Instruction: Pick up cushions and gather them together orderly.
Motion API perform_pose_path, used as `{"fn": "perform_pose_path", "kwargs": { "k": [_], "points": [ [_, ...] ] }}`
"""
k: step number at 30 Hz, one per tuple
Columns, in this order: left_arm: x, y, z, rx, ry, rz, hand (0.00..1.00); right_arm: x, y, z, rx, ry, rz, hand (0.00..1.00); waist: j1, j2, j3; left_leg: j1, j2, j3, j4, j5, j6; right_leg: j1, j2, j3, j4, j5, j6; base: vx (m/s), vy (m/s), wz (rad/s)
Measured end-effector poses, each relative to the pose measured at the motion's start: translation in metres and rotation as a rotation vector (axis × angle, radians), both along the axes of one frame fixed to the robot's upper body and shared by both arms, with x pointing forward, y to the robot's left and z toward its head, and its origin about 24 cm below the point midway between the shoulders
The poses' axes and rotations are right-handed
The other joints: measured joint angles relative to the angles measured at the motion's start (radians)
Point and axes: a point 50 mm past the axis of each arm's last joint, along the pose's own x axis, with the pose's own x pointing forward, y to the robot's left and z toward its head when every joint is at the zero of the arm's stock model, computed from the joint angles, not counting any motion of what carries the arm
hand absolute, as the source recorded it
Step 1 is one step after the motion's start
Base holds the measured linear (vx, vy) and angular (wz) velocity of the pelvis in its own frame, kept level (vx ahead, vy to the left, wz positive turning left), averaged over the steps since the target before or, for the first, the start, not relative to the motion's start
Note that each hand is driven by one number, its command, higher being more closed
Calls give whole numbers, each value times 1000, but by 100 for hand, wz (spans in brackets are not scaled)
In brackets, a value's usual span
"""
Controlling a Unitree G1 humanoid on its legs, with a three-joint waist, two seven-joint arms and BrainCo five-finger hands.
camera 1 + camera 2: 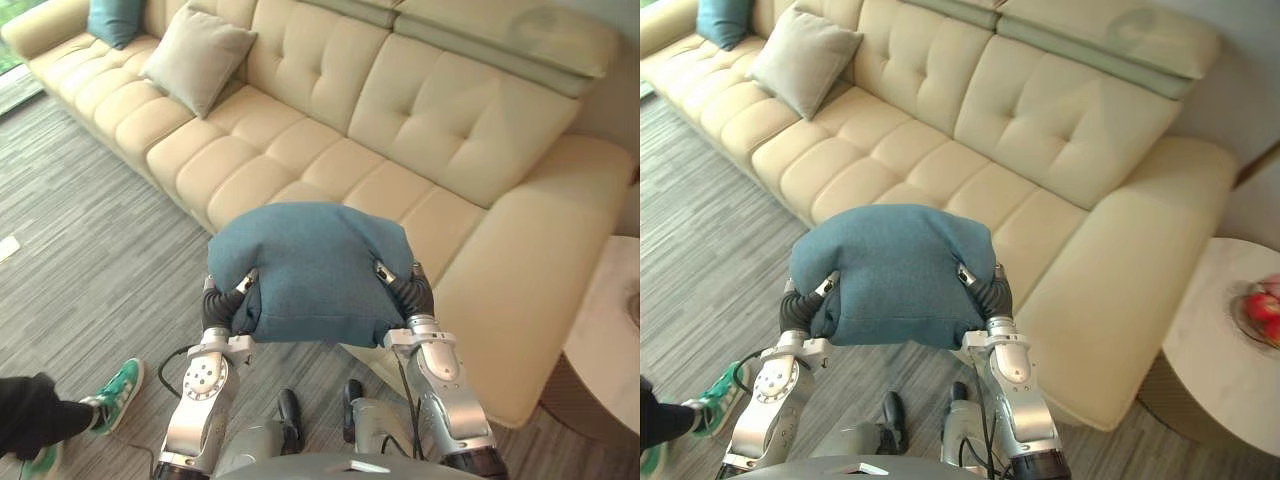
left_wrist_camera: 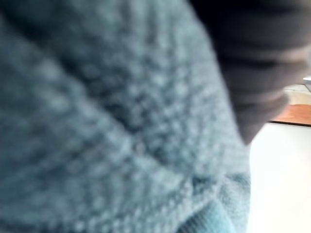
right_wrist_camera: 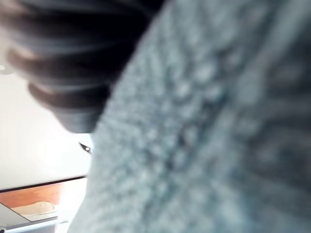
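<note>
While between left hand (image 1: pixel 222 305) and right hand (image 1: pixel 412 290), cushion (image 1: pixel 310 265)

The large teal-blue textured-fabric cushion (image 1: pixel 310 265) is off the cream tufted sofa (image 1: pixel 420 120). It is held raised before the sofa's front edge, between the left hand (image 1: pixel 222 303) and the right hand (image 1: pixel 412 290) (both sides dented inward). The square beige fabric cushion (image 1: pixel 197 57) leans tilted against the backrest near the sofa's left end. The smaller teal cushion (image 1: pixel 112 20) stands in the far left corner, near the beige one.
</note>
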Motion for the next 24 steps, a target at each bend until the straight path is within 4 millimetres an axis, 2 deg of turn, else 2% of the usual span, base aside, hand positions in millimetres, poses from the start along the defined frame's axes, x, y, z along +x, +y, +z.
{"fn": "perform_pose_path", "kwargs": {
  "k": [2, 3, 5, 6, 7, 9, 10, 12, 14, 17, 18, 20, 22, 24],
  "points": [
    [0, -1, 0, -14, 0, -1, 100, -1, 0, 5, 3, -23, -4, 100, -1, -5, 3, 4, 29, 1, -33, -45, -6, 23, -6, 21, -25, 1, 3, 133, 82, -25],
    [0, -2, 0, -22, -2, -3, 100, -2, 0, 8, 6, -35, -9, 100, 3, -13, 6, 5, 32, -5, -92, -50, -11, 28, -20, 49, -33, 3, 11, 103, 155, -50],
    [0, -4, 0, -29, -1, -3, 100, -3, -1, 8, 8, -39, -14, 100, 20, -10, 6, 21, 30, -34, -235, -21, -41, 28, -37, 99, -38, 3, 39, 112, 231, -71],
    [-1, -4, -1, -36, 3, -1, 100, -5, -2, 5, 7, -28, -17, 100, 29, 11, -1, 54, 29, -91, -360, 28, -52, 28, -31, 129, -36, -10, 65, 143, 338, -86],
    [-2, -5, -3, -39, 12, 0, 100, -7, -2, 1, 9, -7, -22, 100, 35, 25, -6, 76, 22, -131, -405, 163, -67, 27, -23, 165, -35, -21, 94, 136, 339, -85],
    [-2, -3, -1, -30, 4, -1, 100, -12, 0, -5, 36, 20, -34, 100, 33, -13, -6, 84, -19, -95, -378, 128, -68, 35, -67, 184, -69, -4, 106, 143, 300, -44],
    [-1, -3, 0, -30, -1, 0, 100, -11, 1, -5, 42, 20, -34, 100, 34, -28, -5, 67, -26, -80, -333, 119, -65, 34, -85, 194, -81, 8, 126, 151, 252, -36],
    [-3, -2, -2, -31, 11, 12, 100, -11, 3, -5, 45, 20, -27, 100, 58, -33, -6, 49, -28, -88, -243, 64, -26, 35, -100, 212, -104, 36, 154, 114, 186, -70],
    [-4, -2, 1, -33, -1, 13, 100, -12, 3, -5, 48, 21, -27, 100, 63, -33, -6, 49, -28, -89, -202, 13, -20, 41, -103, 235, -120, 45, 165, 85, 182, -63],
    [-3, -1, 6, -30, -24, 13, 100, -11, 4, -5, 56, 21, -29, 100, 63, -43, -2, 54, -29, -81, -152, -59, -16, 10, -102, 309, -99, 41, 161, 6, 138, -67],
    [-3, -1, 6, -27, -26, 12, 100, -10, 5, -7, 60, 21, -29, 100, 64, -48, 1, 56, -37, -62, -144, -85, -6, -36, -102, 350, -49, 35, 153, -36, 157, -93],
    [-3, 1, 5, -16, -22, 13, 100, -1, 6, -14, 53, 43, -21, 100, 56, -58, 2, 60, -50, -27, -145, -110, 5, -135, -100, 367, 74, 38, 150, -59, 196, -109],
    [-3, 4, 3, -5, -12, 17, 100, 6, 7, -26, 38, 94, -17, 100, 45, -66, 6, 93, -46, 42, -157, -110, 13, -187, -110, 318, 127, 66, 138, -27, 169, -107],
    [-3, 7, -1, 11, 3, 21, 100, 9, 8, -44, 31, 172, -8, 100, 38, -66, 7, 129, -45, 52, -175, -106, 19, -191, -113, 215, 93, 103, 125, 36, 109, -95]
  ]
}}
